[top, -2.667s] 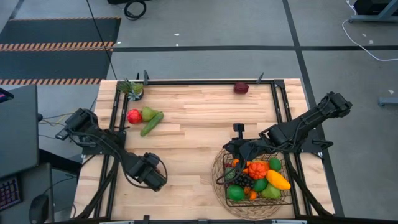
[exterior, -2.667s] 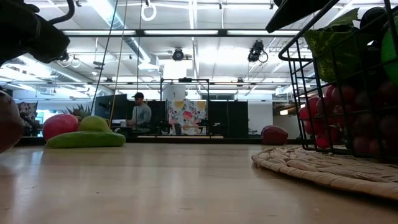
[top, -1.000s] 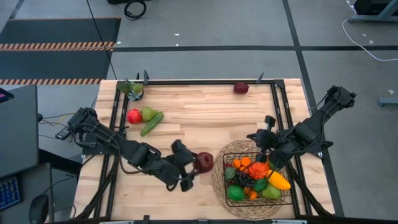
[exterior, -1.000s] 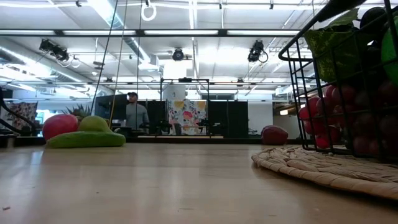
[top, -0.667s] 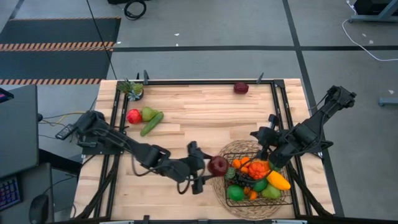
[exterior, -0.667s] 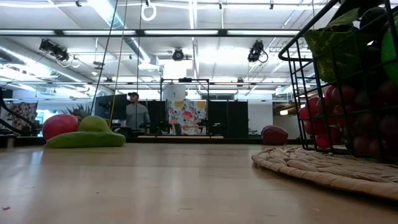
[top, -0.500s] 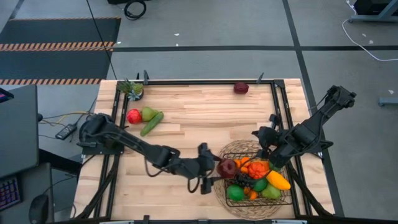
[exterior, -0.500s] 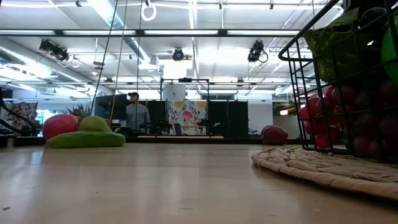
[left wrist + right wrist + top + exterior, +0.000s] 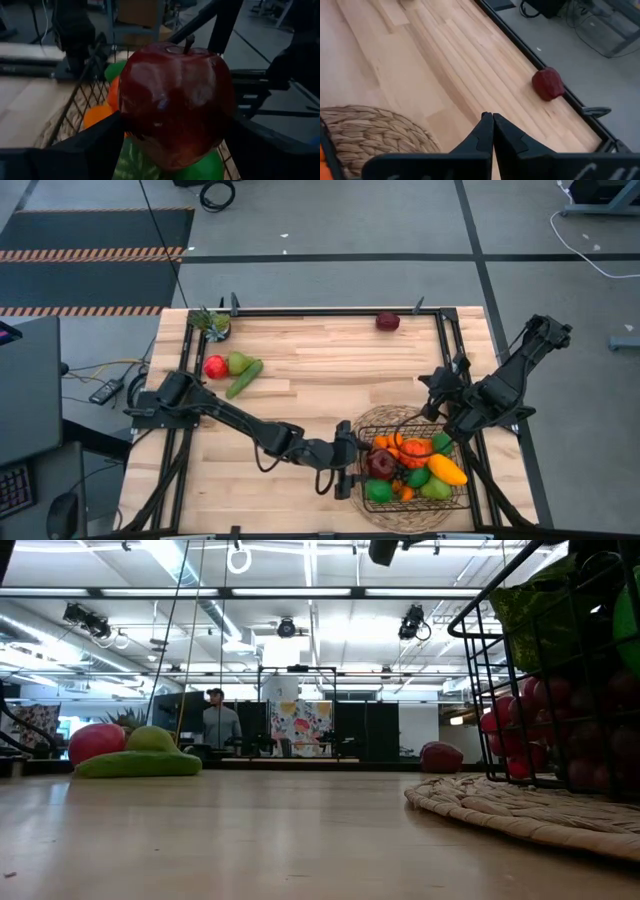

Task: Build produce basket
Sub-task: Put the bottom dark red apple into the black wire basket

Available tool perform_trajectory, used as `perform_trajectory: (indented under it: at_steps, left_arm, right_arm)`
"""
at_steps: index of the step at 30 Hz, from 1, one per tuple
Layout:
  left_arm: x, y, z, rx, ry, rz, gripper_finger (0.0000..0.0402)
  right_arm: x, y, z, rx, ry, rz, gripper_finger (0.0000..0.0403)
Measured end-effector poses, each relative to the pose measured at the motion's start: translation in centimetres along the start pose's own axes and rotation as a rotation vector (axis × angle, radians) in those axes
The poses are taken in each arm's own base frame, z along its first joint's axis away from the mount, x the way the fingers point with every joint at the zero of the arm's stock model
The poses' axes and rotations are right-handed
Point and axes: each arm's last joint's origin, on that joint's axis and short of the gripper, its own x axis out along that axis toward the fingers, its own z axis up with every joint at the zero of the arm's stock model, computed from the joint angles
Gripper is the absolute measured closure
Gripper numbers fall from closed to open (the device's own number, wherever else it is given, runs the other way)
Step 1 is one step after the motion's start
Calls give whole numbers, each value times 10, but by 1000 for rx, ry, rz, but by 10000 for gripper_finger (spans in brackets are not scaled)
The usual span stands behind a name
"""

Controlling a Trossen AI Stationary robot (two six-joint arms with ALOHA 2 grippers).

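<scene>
The table [image 9: 310, 380] is evenly lit from overhead in the high view, with only soft shadows cast under the arms. In the low view, glare is thrown by bright ceiling lights [image 9: 300, 592], and the near basket [image 9: 560, 680] is rendered dark and blurred. The apple [image 9: 175, 102] is dimly lit at the left wrist, with faint highlights and an unfocused background.

Basket [image 9: 463, 502] sits on mat [image 9: 352, 477] — front right; apple [image 9: 380, 464] over it.
</scene>
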Motion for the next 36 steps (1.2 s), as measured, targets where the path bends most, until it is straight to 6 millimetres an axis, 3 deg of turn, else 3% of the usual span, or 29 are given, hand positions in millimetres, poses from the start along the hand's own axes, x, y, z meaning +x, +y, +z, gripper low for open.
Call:
perform_trajectory:
  at_steps: [9, 25, 36]
  left_arm:
    - [0, -1, 13, 109, -129, -14, 81]
    - [3, 9, 4, 45, -21, 16, 77]
    - [4, 17, -3, 36, 52, 77, 17]
  right_arm:
    - [0, 2, 0, 2, -5, 10, 387]
    - [0, 2, 1, 7, -6, 14, 386]
    - [0, 8, 3, -21, -21, 52, 386]
